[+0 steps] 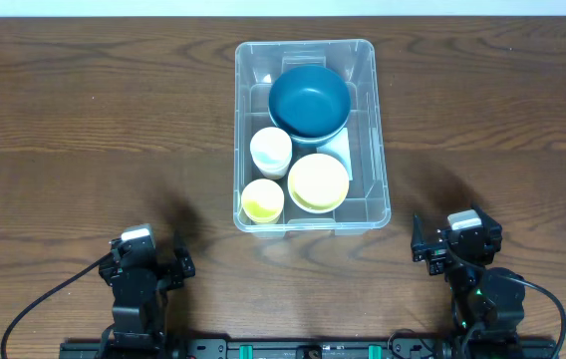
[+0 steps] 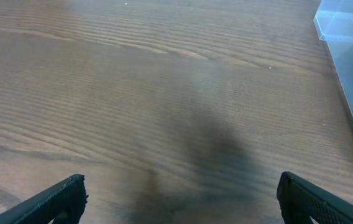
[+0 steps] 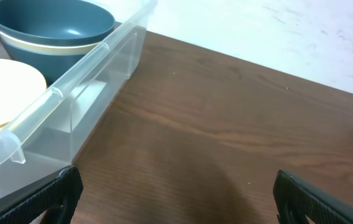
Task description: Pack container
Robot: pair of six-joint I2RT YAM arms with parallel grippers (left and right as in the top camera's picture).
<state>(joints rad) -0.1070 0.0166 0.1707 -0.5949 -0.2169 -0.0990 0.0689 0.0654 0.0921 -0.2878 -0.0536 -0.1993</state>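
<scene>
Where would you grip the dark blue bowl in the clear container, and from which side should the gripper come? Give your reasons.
Probably its rim, from straight above, one finger inside and one outside. The dark blue bowl sits upright, mouth up, inside the container, whose walls block a sideways approach, and its body looks too wide to span.
</scene>
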